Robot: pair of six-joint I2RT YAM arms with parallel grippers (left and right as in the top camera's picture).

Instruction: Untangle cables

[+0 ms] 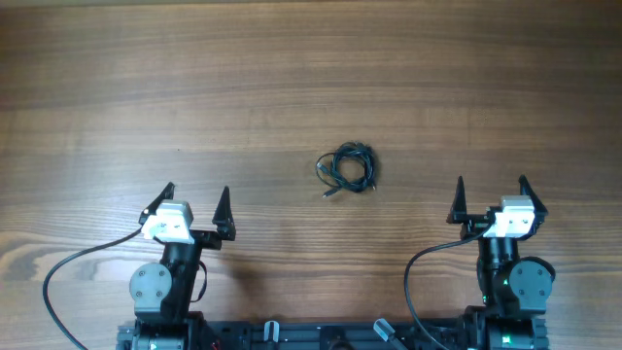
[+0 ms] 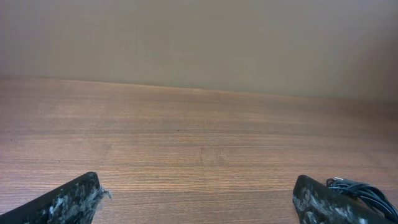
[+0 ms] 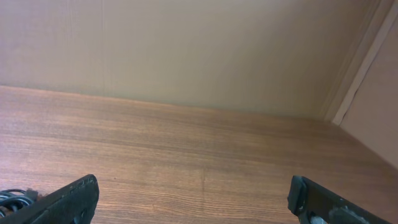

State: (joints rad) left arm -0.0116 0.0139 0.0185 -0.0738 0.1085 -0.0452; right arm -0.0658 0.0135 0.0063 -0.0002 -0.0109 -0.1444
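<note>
a small bundle of thin black cables (image 1: 346,167) lies on a wooden table (image 1: 292,68), between the two grippers and slightly ahead of their tips. the left gripper (image 1: 196,191) and right gripper (image 1: 491,181) both have fingers spread wide, touching nothing.

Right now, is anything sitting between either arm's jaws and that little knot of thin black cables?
Nothing visible does. The small coiled bundle of thin black cables lies alone on the brown wooden table, ahead of and between the left gripper and the right gripper, whose jaws stand open and empty.
</note>
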